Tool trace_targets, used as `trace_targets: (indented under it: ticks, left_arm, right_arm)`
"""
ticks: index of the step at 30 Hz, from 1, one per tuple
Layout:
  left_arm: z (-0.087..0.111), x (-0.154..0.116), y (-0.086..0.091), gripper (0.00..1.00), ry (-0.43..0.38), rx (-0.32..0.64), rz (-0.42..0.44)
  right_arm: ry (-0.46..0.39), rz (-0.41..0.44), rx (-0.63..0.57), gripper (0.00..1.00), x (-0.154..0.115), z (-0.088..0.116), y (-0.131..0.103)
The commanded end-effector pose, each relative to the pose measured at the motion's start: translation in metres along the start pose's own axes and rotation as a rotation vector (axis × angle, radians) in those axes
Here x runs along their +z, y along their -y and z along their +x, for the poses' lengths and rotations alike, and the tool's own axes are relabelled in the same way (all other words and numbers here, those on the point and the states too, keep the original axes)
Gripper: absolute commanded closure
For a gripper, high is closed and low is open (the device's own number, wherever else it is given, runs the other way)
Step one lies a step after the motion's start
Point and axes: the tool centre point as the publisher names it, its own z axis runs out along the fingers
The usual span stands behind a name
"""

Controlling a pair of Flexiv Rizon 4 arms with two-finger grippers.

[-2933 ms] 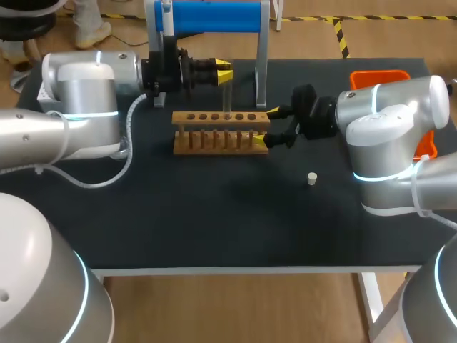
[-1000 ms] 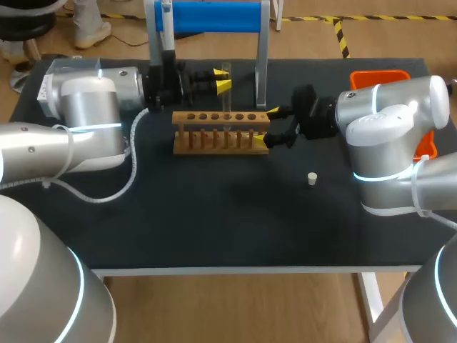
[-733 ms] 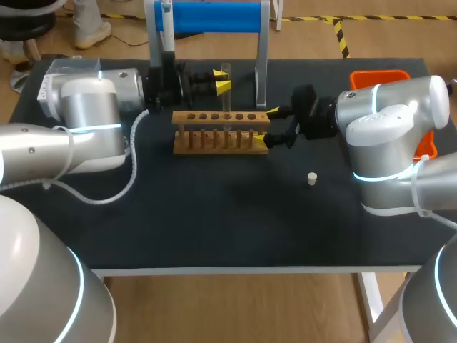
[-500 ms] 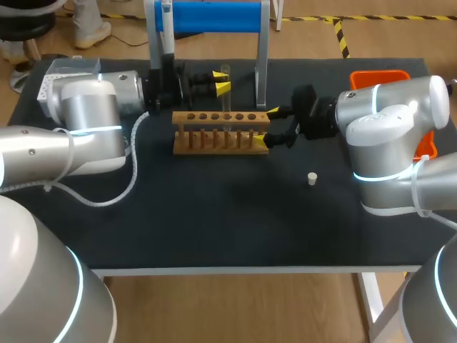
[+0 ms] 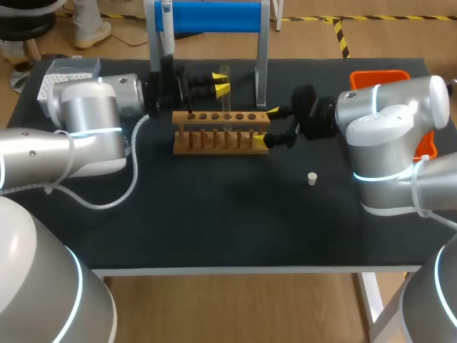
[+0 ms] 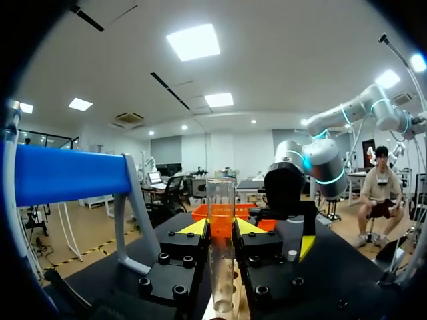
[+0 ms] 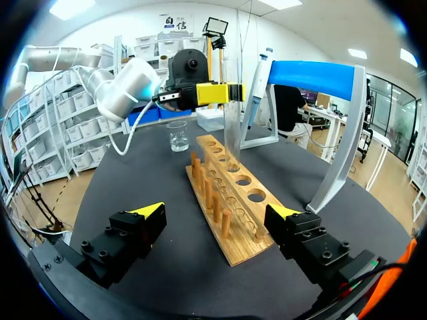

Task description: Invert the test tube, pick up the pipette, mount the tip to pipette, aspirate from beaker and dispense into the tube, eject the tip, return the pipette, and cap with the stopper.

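Left gripper [image 6: 221, 227]: 2 yellow-tipped fingers drawn in to a narrow gap, with 1 clear test tube [image 6: 221, 195] pinched from both sides in its upper part. The tube is held upright, open mouth upward, with its rounded end at a hole of the wooden rack [image 5: 221, 132]; whether it is seated in the hole or held just above cannot be told. Right gripper [image 7: 217, 212]: fingers spread wide, nothing held; the rack's near end is flanked by them, apparently untouched. 1 white stopper [image 5: 312, 179] is laid on the black table [image 5: 214, 214], well apart from the rack. 1 beaker [image 7: 177, 135] is placed beyond the rack's far end. 1 pipette [image 7: 257, 87] is hung on the blue-topped stand [image 5: 214, 16].
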Motion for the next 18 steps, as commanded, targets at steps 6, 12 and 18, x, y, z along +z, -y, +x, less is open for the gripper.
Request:
trace_targets:
  ticks: [6,12,18]
  left_arm:
    - [-0.002,0.0015,-0.0059,1.0,-0.005,0.001,0.008]
    - [-0.0031,0.002,-0.0091,1.0,-0.009,-0.001,0.008]
    - [-0.0024,0.0023,-0.0133,1.0,-0.01,-0.01,0.008]
  right_arm:
    - [0.0,0.0,0.0,0.0,-0.0006,0.0003,0.0002]
    - [0.0,0.0,0.0,0.0,-0.0006,0.0003,0.0002]
    - [0.0,0.0,0.0,0.0,-0.0006,0.0003,0.0002]
